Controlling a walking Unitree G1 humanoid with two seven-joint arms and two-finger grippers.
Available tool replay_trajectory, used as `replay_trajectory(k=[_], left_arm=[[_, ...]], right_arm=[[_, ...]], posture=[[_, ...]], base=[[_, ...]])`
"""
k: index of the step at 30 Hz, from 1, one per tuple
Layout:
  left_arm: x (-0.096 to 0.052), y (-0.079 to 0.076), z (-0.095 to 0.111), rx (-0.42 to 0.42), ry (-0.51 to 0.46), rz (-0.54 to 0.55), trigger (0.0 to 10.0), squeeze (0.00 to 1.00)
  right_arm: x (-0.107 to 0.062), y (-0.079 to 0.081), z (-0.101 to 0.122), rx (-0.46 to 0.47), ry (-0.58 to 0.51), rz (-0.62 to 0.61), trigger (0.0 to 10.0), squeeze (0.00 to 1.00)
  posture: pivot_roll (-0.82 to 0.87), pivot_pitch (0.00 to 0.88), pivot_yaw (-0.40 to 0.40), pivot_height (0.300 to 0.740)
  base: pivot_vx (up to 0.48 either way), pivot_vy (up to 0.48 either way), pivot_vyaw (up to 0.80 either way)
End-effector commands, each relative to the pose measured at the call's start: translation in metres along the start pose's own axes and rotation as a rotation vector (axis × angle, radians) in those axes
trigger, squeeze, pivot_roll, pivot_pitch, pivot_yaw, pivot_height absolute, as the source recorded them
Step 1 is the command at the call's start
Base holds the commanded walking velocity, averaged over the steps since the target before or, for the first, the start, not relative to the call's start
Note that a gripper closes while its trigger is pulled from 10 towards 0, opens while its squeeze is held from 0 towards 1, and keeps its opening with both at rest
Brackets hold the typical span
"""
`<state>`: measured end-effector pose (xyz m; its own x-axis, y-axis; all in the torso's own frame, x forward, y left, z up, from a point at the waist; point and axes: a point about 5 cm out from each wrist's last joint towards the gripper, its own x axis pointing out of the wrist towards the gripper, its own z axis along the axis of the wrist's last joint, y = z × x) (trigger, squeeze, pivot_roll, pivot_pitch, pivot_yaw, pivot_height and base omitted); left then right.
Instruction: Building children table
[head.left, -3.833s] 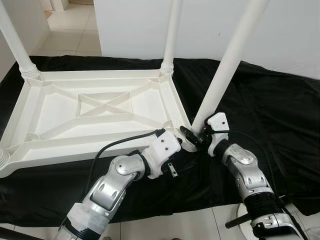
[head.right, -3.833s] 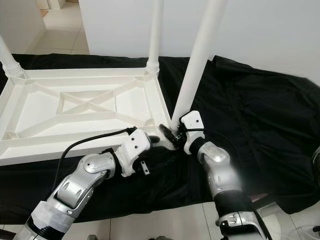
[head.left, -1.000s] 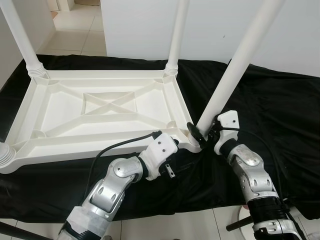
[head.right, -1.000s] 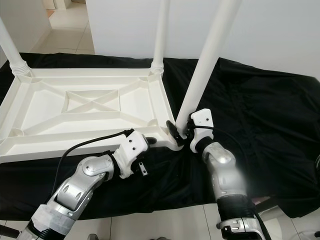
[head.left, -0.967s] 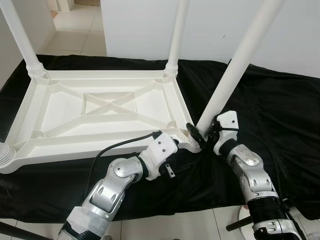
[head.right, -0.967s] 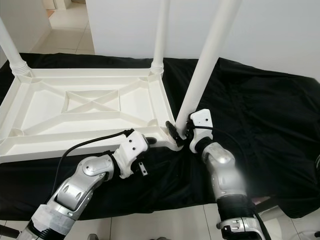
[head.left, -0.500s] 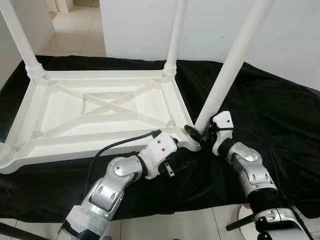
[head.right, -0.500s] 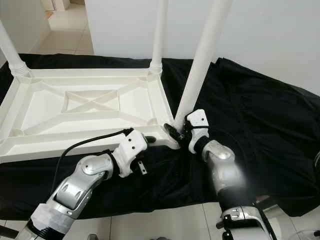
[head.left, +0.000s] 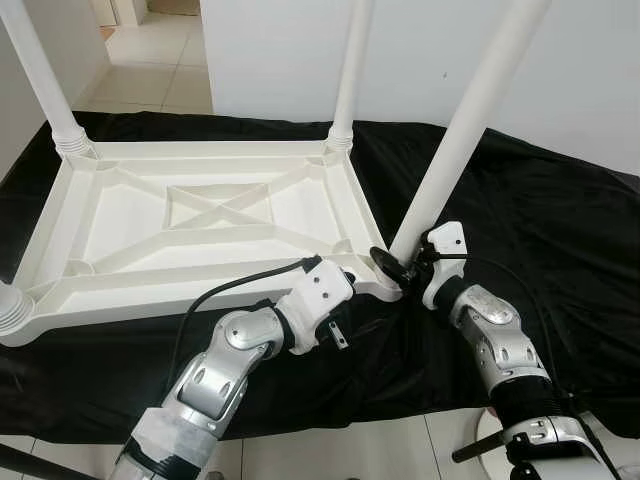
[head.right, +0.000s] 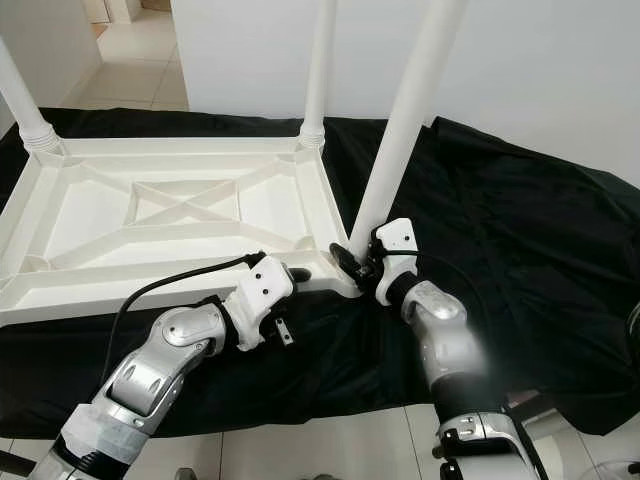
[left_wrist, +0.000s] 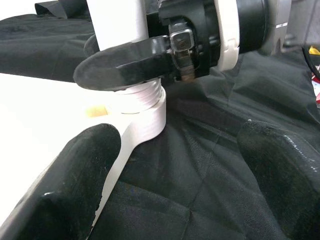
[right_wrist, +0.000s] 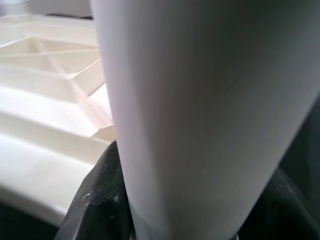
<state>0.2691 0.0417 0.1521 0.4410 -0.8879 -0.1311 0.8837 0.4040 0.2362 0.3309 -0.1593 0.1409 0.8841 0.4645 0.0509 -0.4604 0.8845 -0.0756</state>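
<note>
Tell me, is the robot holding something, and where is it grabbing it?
Yes. The right gripper is shut on the white table leg, right at its bottom end where it meets the tabletop corner. The left gripper is open and holds nothing.

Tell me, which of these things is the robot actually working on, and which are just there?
Part of the job: the upturned white tabletop; the leg at its near corner; the right pincer clamped round that leg's base; the left pincer, open by the same corner.

Just there: the black cloth underneath.
</note>
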Motion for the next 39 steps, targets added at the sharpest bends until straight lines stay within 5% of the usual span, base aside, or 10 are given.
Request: replay_trajectory(k=[1, 20, 34, 35, 39], left_arm=[[0.0, 0.003, 0.001, 0.012, 0.004, 0.036, 10.0, 0.0], [0.0, 0.002, 0.0, 0.014, 0.008, 0.027, 10.0, 0.0], [0.002, -0.001, 0.001, 0.008, 0.002, 0.014, 10.0, 0.0], [0.003, 0.0, 0.001, 0.007, 0.002, 0.015, 10.0, 0.0], [0.003, 0.0, 0.001, 0.006, 0.0, 0.017, 10.0, 0.0]], right_arm=[[-0.004, -0.003, -0.006, 0.011, 0.033, -0.059, 10.0, 0.0], [0.005, 0.027, -0.001, 0.149, 0.007, -0.542, 10.0, 0.0], [0.009, 0.038, 0.006, 0.134, -0.014, -0.6, 10.0, 0.0], [0.009, 0.036, 0.007, 0.127, -0.021, -0.597, 10.0, 1.0], [0.007, 0.031, 0.011, 0.115, -0.041, -0.592, 10.0, 1.0]], posture=[[-0.03, 0.072, -0.086, 0.74], [-0.03, 0.079, -0.075, 0.74], [-0.05, 0.088, -0.071, 0.74], [-0.05, 0.09, -0.072, 0.74], [-0.06, 0.091, -0.074, 0.74]], base=[[0.0, 0.0, 0.0], [0.0, 0.0, 0.0], [0.0, 0.0, 0.0], [0.0, 0.0, 0.0], [0.0, 0.0, 0.0]])
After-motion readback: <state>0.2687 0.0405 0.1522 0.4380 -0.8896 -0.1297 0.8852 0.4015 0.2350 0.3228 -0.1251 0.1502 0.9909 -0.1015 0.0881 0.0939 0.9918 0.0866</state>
